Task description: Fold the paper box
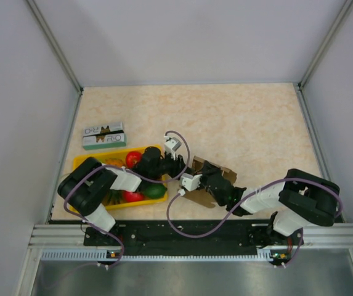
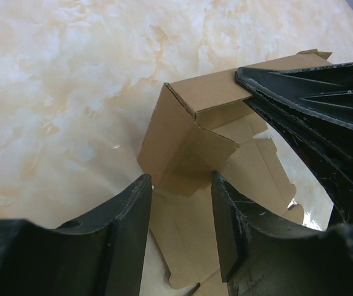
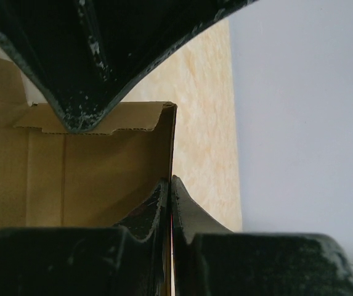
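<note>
Kraft paper box point(image 2: 188, 132), half raised beside the yellow tray point(image 1: 79, 164), is pinched at one wall by the closed right gripper point(image 3: 170, 191). A flap corner is straddled, ungripped, by the half-open left gripper point(image 2: 182, 194). The wall could be creased if tugged sideways.

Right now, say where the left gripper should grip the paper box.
Best take the paper box by its raised corner flap, coming straight ahead from the left gripper, one finger either side. That flap stands up thin off the flat sheet, while the right gripper pinches the neighbouring wall edge.
</note>
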Available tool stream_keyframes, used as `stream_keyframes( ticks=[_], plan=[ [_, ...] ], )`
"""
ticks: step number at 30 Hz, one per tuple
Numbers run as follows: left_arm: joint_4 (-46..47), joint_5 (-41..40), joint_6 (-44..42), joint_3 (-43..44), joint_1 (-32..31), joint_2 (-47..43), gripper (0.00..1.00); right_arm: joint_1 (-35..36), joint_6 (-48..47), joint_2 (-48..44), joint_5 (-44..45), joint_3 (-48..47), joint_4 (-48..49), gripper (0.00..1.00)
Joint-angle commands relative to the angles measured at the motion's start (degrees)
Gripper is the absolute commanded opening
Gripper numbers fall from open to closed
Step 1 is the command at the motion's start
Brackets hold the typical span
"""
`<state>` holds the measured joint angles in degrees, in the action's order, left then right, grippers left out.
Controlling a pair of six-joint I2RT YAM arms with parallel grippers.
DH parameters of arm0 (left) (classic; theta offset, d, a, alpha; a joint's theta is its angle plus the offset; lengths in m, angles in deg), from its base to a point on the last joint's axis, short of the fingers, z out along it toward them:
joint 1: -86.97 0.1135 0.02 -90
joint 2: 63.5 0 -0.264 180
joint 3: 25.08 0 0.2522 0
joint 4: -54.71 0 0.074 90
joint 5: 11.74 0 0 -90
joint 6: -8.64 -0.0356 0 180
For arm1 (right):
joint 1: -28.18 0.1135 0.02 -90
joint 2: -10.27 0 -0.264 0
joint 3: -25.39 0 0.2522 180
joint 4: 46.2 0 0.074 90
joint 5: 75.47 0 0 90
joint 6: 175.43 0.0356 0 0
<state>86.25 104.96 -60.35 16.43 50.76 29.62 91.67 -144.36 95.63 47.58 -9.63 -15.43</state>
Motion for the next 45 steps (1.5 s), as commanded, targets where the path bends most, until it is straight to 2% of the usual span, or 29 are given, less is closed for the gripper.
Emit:
stream_keyframes(
  ticks=[1, 11, 19, 22, 25, 27, 38, 45],
  plan=[
    [-1.34, -4.54, -3.43, 1.78, -2.81, -1.80, 0.49, 0.68, 1.55, -0.72, -0.71, 0.25, 1.08, 0.02],
    [0.14, -18.43, -3.70, 4.24, -5.89, 0.48, 0.49, 0.68, 2.86, -1.78, -1.50, -0.10, -0.14, 0.02],
    [3.21, -17.73, -3.61, 2.93, -7.04, 0.13, 0.52, 0.68, 3.83, -3.27, -2.03, -0.80, -2.34, 0.03],
    [3.92, -21.59, -3.79, 2.23, -8.00, -0.57, 0.53, 0.76, 4.62, -3.54, -2.39, -0.98, -2.79, 0.03],
    [4.01, -28.00, -4.49, 1.52, -9.49, -1.36, 0.48, 0.76, 4.97, -3.54, -2.47, -0.89, -2.61, 0.03],
    [4.27, -28.63, -4.84, 0.73, -9.58, -1.80, 0.46, 0.76, 5.06, -3.71, -2.47, -0.80, -2.78, 0.03],
    [9.45, -28.90, -5.72, -2.61, -9.67, -2.24, 0.51, 2.69, 3.65, -2.48, 0.16, -1.16, -3.31, 0.05],
    [12.18, -24.68, -6.51, -3.66, -9.67, -2.24, 0.49, 5.51, 2.78, 1.38, 3.15, -0.80, -0.68, 0.00]
  ],
)
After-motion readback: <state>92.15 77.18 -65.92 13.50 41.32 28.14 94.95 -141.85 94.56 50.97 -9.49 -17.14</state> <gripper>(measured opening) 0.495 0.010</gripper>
